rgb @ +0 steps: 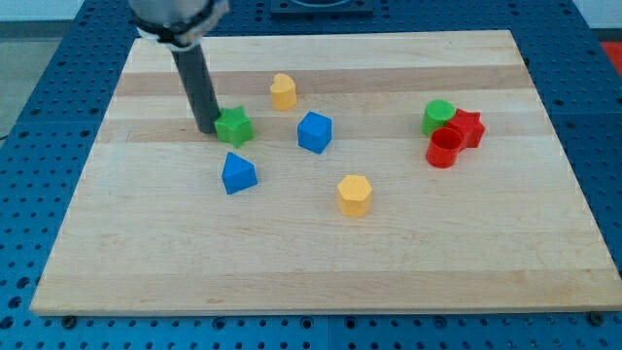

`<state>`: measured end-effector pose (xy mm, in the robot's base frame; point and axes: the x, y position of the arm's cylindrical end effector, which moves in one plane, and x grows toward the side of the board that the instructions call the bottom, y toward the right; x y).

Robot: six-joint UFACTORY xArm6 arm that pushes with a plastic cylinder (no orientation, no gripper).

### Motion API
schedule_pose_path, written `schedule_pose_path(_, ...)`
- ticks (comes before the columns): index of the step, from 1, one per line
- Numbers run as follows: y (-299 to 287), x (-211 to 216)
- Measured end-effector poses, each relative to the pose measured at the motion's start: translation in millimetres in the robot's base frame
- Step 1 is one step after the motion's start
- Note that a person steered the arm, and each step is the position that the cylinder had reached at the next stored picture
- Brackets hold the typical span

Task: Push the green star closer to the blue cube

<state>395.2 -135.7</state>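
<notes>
The green star lies on the wooden board at upper left of centre. The blue cube sits to its right, a short gap between them. My tip is right at the star's left side, touching or nearly touching it. The dark rod rises from there toward the view's top.
A blue triangular block lies below the star. A yellow block is above and between star and cube. A yellow hexagonal block is at lower centre. At right cluster a green cylinder, red star and red cylinder.
</notes>
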Motion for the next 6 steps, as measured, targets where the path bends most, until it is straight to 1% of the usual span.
schedule_pose_path(1,60,33)
schedule_pose_path(3,78,8)
schedule_pose_path(5,123,-37)
schedule_pose_path(6,160,-49)
